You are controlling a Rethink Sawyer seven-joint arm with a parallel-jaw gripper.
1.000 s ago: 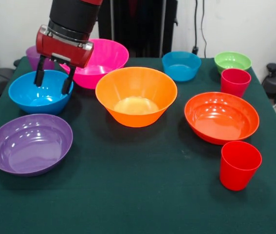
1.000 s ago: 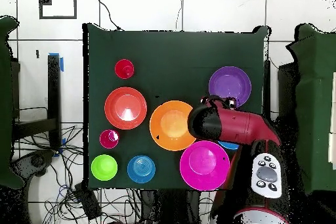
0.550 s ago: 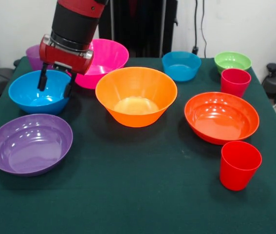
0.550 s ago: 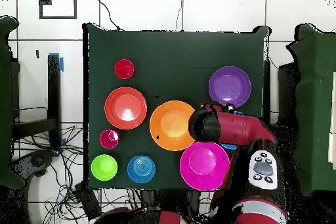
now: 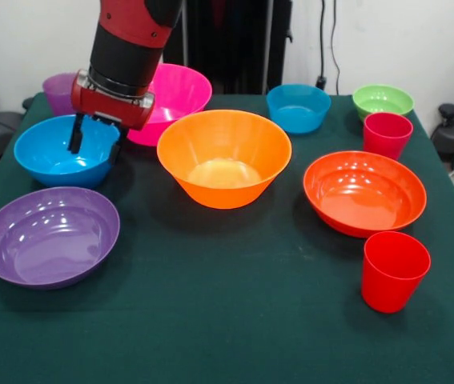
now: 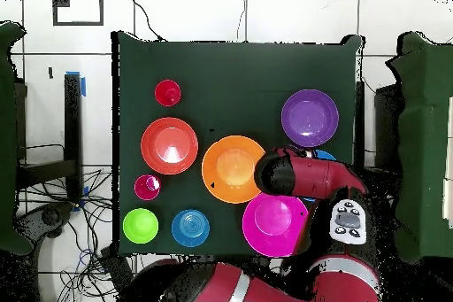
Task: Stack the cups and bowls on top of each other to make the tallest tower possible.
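While your gripper (image 5: pixel 96 142) hangs with fingers spread astride the rim of the medium blue bowl (image 5: pixel 54 156) near the table's (image 5: pixel 235 320) left edge, beware: a shallow pinch could let that glossy wall slip free.

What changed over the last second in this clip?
The gripper, fingers apart, came down and shifted slightly toward the pink bowl, over the rim of the medium blue plastic bowl: one finger inside, one outside. Nothing grasped yet. All bowls and cups stayed put.
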